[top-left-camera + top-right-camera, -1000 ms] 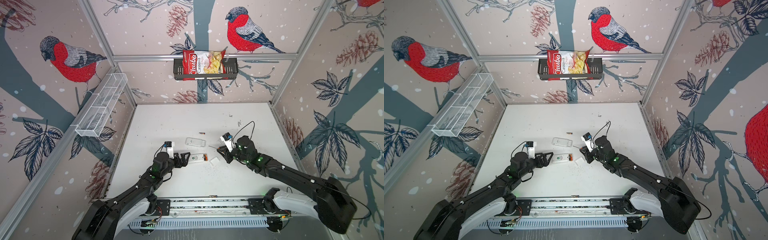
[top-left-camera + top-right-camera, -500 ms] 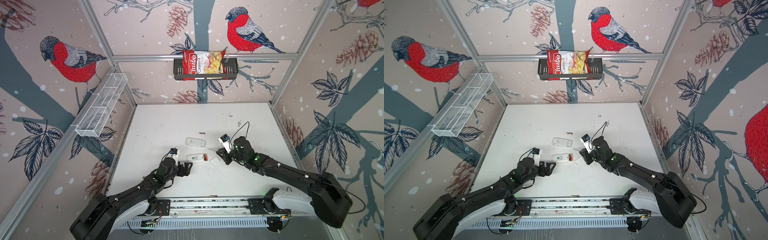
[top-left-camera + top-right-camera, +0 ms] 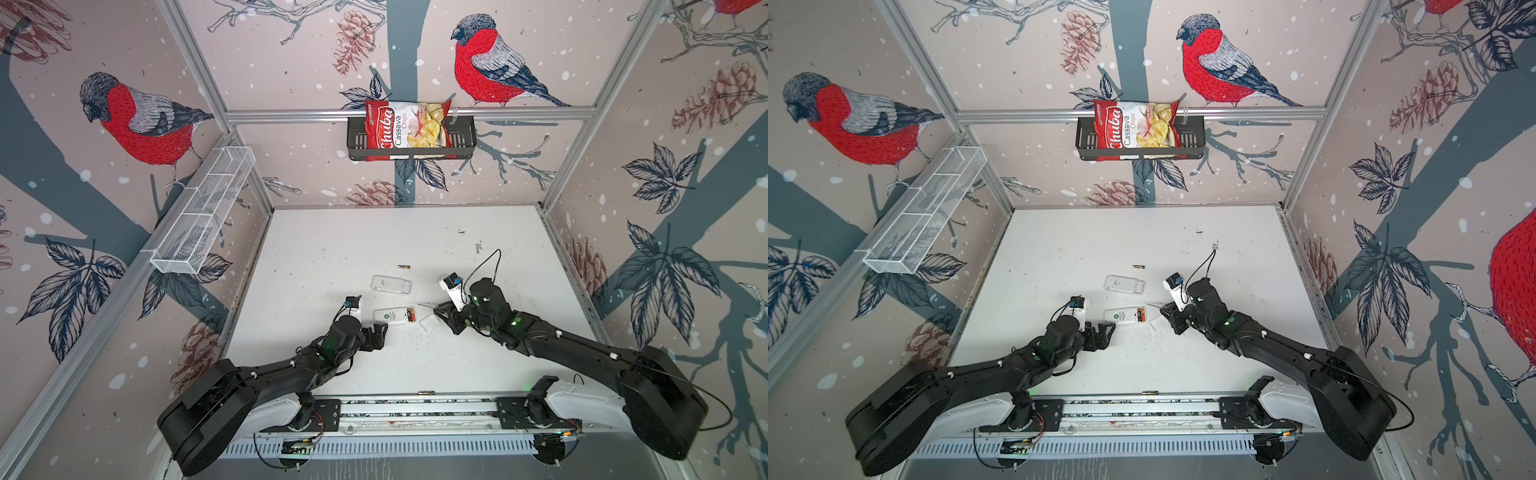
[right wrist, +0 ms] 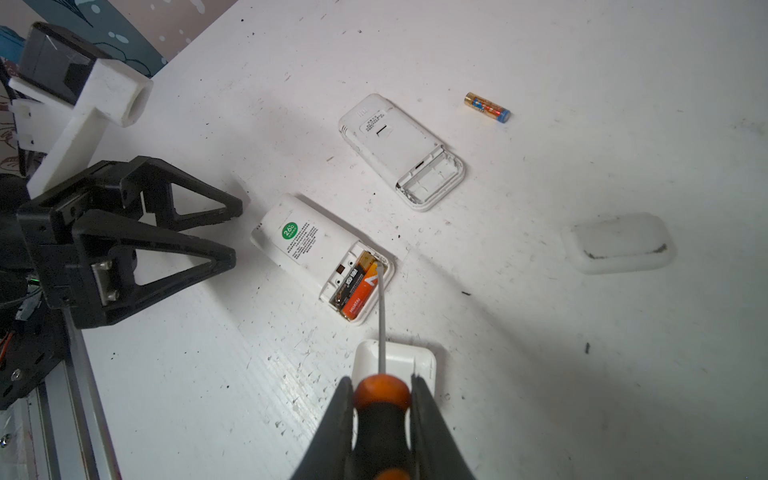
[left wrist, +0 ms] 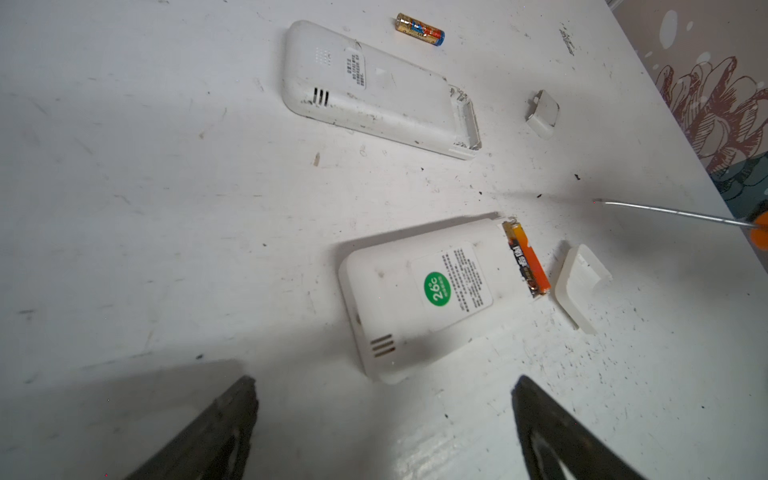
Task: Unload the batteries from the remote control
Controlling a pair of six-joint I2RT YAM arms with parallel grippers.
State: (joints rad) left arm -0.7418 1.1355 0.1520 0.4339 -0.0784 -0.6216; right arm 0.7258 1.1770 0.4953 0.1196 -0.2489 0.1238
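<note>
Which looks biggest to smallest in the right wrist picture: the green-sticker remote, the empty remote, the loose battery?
1. green-sticker remote, empty remote: look alike, one nearer the camera, so tied.
2. loose battery: smallest.

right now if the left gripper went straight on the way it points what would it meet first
Probably the vented end of the green-sticker remote, just ahead of the open left gripper; height is unclear.

I see a booth lined with pale pink wallpaper (image 3: 291,62) of red-breasted birds, pine cones and leaves, framed by aluminium bars (image 3: 291,115). The scuffed white table (image 3: 332,241) is brightly lit. A white wire basket (image 3: 203,212) hangs on the left wall. A black shelf (image 3: 461,137) on the back wall holds a bag of chips (image 3: 405,131).
</note>
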